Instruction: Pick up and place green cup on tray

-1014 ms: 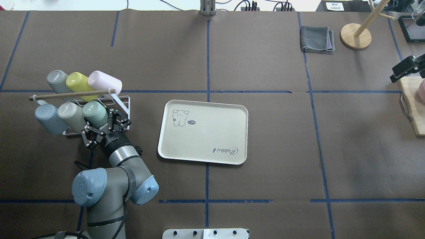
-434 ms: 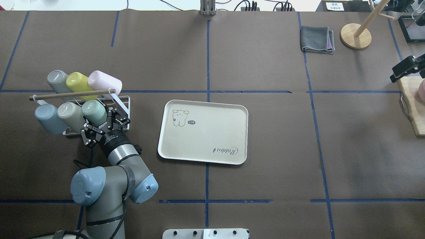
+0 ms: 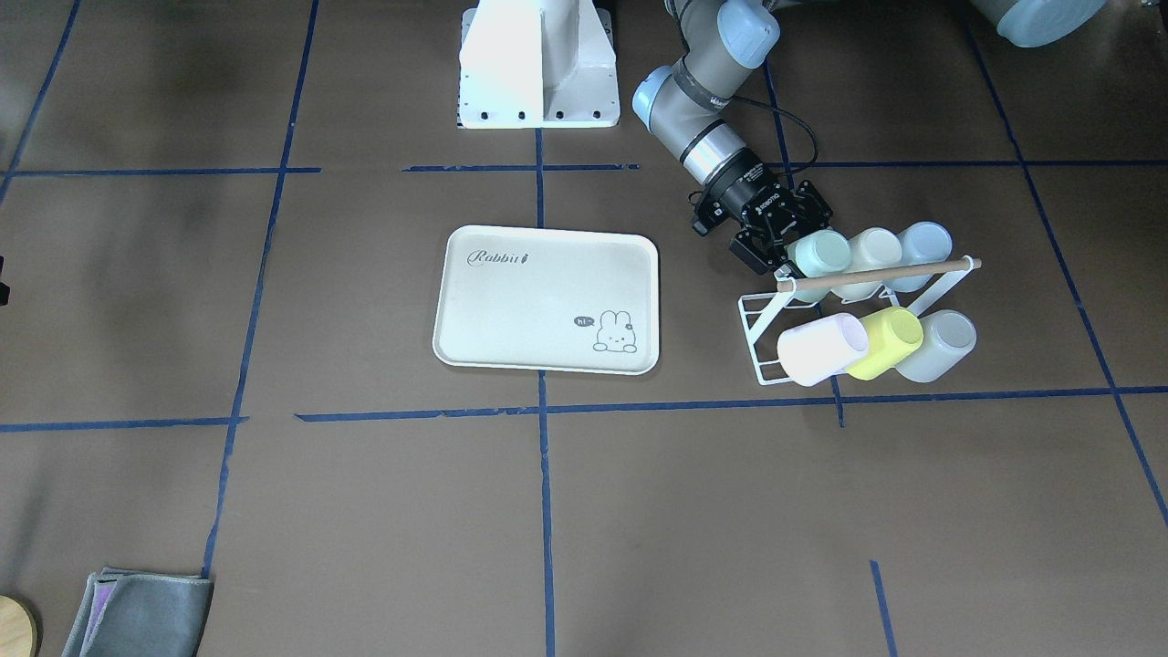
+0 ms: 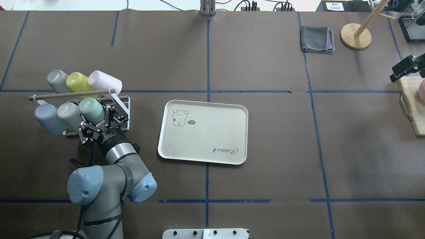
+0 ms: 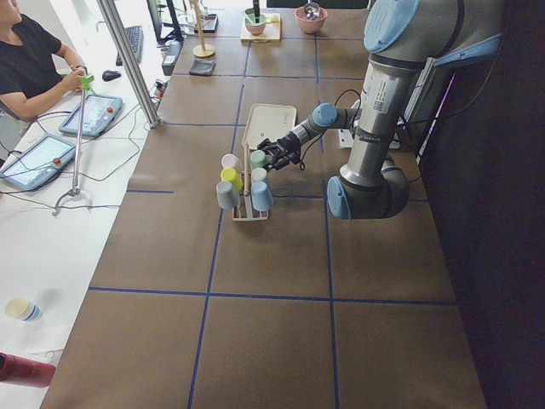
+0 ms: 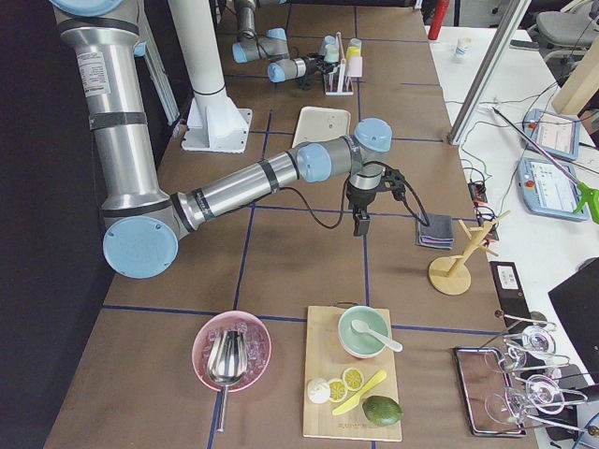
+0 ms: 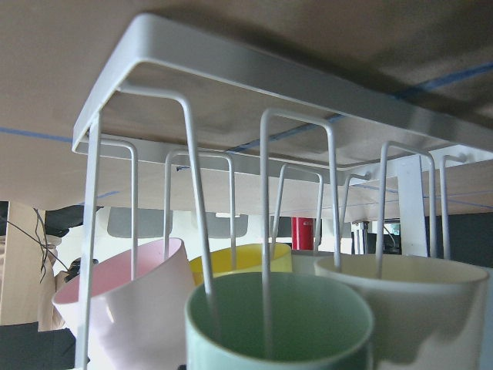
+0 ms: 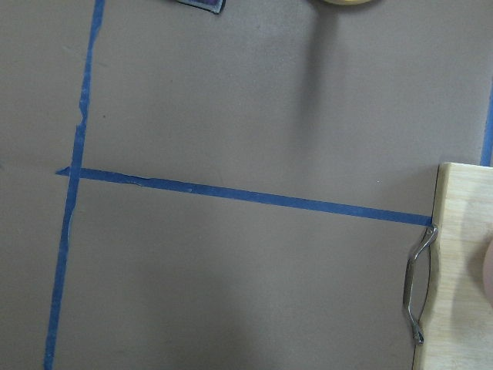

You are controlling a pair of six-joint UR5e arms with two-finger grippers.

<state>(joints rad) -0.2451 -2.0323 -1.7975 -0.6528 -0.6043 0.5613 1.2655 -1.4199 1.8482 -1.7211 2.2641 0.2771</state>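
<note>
Green cup (image 4: 89, 109) hangs on the white wire rack (image 4: 123, 99) near the left edge of the surface. It is rightmost in the row nearer my side, with a beige cup (image 4: 68, 114) just beside it on its left and a wooden bar (image 4: 66, 95) crossing behind it. My left gripper (image 4: 96, 120) straddles the cup's mouth end, and I judge its fingers to be pressed onto the sides, holding it.

My main worry shows in the left wrist view: a wire prong (image 7: 266, 231) runs up inside the cup. If I pull off the prong's line, the rim could catch on it, dragging or tipping the light rack and spilling the other cups. A sideways swing could also knock the beige neighbour. The plastic looks smooth, and with a grip this close to the rim the cup might slip or twist free.

Further right, the tray (image 4: 212, 139) lies flat at the middle of the surface, well apart from the rack. Releasing the cup tilted there could let it roll over the low rim.

At the right edge, my right gripper (image 4: 405, 68) hangs clear of all this. Its fingers are apart.
</note>
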